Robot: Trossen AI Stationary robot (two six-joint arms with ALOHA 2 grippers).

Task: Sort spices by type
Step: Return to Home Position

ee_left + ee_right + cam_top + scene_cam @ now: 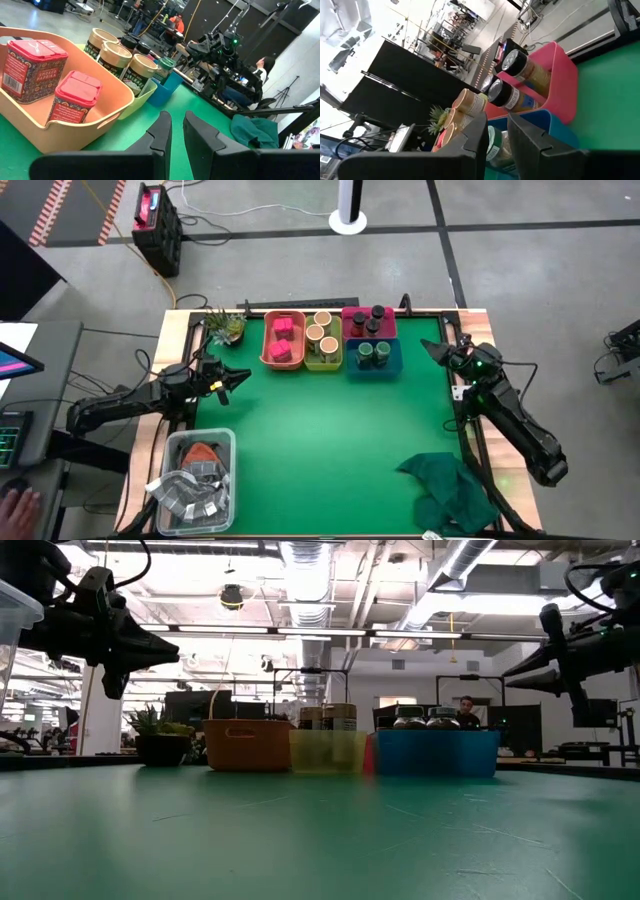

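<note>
Spices all binned, row at upper centre of high view. Pink cube boxes (pixel 283 339) in orange bin (pixel 268 330); tan-topped jars (pixel 322 332) in yellow-green bin (pixel 322 363); dark-capped jars (pixel 369 319) in pink bin (pixel 352 333); green-capped jars (pixel 373 354) in blue bin (pixel 395 366). One type per bin, so sorting looks finished.

My left tool (pixel 240 377) hovers left of bins, fingers pressed together, empty. My right tool (pixel 432 349) hovers right of bins, nearly closed, slim gap, nothing pinched. Both parked clear, I judge.

Dark green cloth (pixel 446 488) crumpled at lower right of counter (pixel 330 450).

Overhead looks straight down, low looks level across the table (pixel 330 440); all four share the bins (pixel 332 340).
</note>
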